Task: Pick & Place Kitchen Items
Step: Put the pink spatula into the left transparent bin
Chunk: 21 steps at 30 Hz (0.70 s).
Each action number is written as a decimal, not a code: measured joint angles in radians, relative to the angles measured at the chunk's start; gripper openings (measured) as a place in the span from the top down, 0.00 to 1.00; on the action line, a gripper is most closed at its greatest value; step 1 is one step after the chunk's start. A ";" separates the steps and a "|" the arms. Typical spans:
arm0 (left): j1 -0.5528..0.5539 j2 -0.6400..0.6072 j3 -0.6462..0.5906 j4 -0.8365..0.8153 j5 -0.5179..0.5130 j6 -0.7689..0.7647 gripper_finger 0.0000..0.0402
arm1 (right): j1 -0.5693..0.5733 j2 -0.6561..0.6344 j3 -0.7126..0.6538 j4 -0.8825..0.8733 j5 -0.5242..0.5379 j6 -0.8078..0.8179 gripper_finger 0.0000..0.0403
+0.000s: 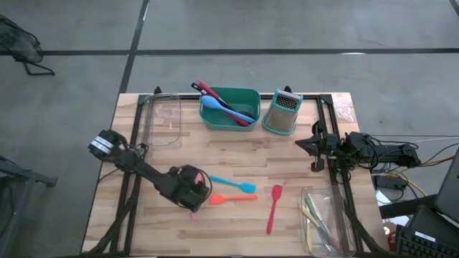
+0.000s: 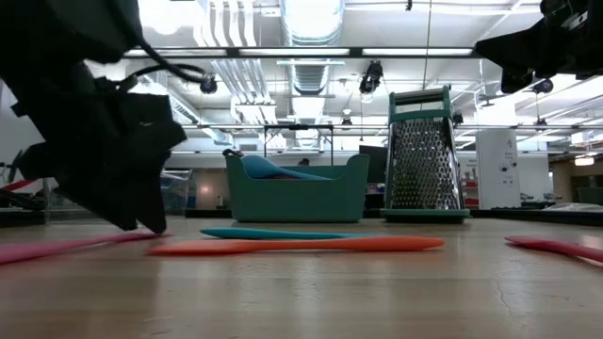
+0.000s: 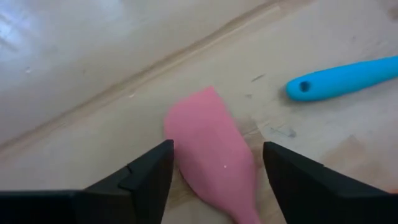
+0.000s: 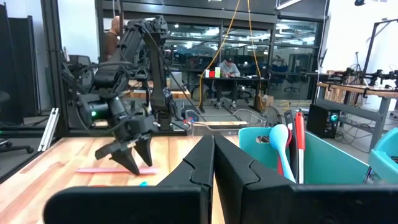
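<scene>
We are holding our left gripper (image 3: 214,180) low over the table (image 1: 237,154), its two dark fingers (image 3: 146,180) spread wide and straddling the pink spatula (image 3: 214,158), which is lying flat on the wood between them, gripped by nothing. Taking the teal tub (image 1: 231,118) as our mark, that spatula is lying well to the near left of it. Just beyond the gripper, toward the tub, the blue utensil (image 1: 233,185) and the orange utensil (image 1: 233,198) are lying side by side, and the red spatula (image 1: 274,208) is resting a little farther to the right. Inside the tub, a blue spoon (image 1: 215,106) and red handles (image 1: 208,91) are leaning. The grater (image 1: 282,112) is standing just right of the tub. Our right gripper (image 4: 213,168) is waiting closed and empty, right of the grater.
</scene>
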 joint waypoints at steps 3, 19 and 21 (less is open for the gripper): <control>0.000 0.026 0.000 0.000 -0.003 -0.003 0.37 | 0.000 0.000 0.000 0.000 0.000 -0.002 0.98; 0.002 0.096 -0.024 0.008 0.026 -0.037 0.61 | 0.000 0.000 0.000 0.000 0.000 0.000 0.98; 0.002 0.096 -0.038 0.010 0.029 -0.044 0.69 | 0.000 0.000 0.000 0.000 0.000 -0.002 0.98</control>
